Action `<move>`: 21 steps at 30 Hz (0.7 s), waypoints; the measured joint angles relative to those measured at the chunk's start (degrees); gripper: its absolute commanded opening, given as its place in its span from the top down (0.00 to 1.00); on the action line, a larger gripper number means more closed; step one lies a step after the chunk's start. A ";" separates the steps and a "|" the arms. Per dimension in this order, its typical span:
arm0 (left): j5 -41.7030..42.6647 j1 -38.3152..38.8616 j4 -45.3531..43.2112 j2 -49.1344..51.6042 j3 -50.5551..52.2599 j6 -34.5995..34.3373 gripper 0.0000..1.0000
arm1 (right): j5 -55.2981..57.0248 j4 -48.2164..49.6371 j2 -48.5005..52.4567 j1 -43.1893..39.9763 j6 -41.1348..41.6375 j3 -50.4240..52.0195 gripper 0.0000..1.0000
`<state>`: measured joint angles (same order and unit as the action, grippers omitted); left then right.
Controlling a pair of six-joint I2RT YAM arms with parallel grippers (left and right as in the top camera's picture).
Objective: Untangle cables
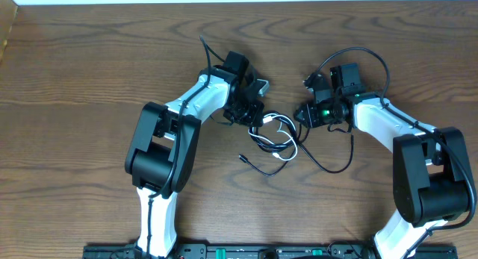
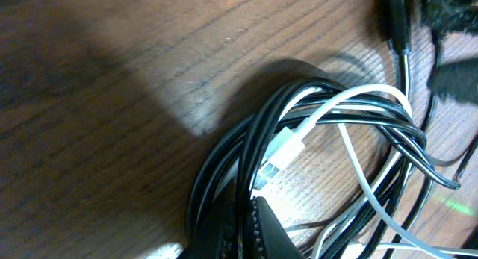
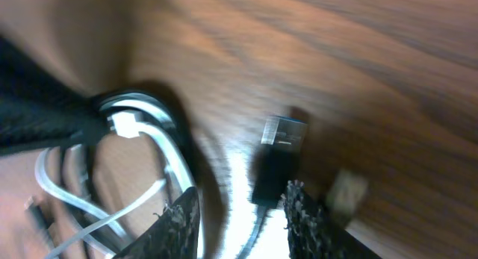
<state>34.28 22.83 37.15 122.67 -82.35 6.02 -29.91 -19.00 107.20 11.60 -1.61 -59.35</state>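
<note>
The cables lie tangled on the wooden table between my two grippers. The black cable (image 1: 336, 168) is coiled around the white cable (image 1: 287, 145), and one black loop trails out to the right. In the left wrist view the black cable (image 2: 224, 151) runs down into my left gripper (image 2: 246, 207), which is shut on its strands; the white cable's plug (image 2: 287, 147) lies inside the coil. My right gripper (image 3: 241, 190) is open. The black cable's USB plug (image 3: 278, 151) rests on the table just beyond its fingertips, its cord running back between them. The white cable (image 3: 168, 158) curves to their left.
My left gripper (image 1: 252, 117) and right gripper (image 1: 300, 114) face each other closely across the tangle. The right arm's own thick black cable (image 1: 370, 56) arches above its wrist. A blurred pale object (image 3: 347, 190) lies right of the right fingers. A black rail (image 1: 246, 251) lines the front edge.
</note>
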 measured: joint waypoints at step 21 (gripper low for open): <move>0.35 4.39 -0.55 0.07 0.13 0.24 0.92 | -4.55 -6.67 -0.02 0.20 -15.65 0.00 0.75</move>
<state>34.63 27.22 36.60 122.74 -82.21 6.26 -34.46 -25.67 107.18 11.79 -17.26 -59.35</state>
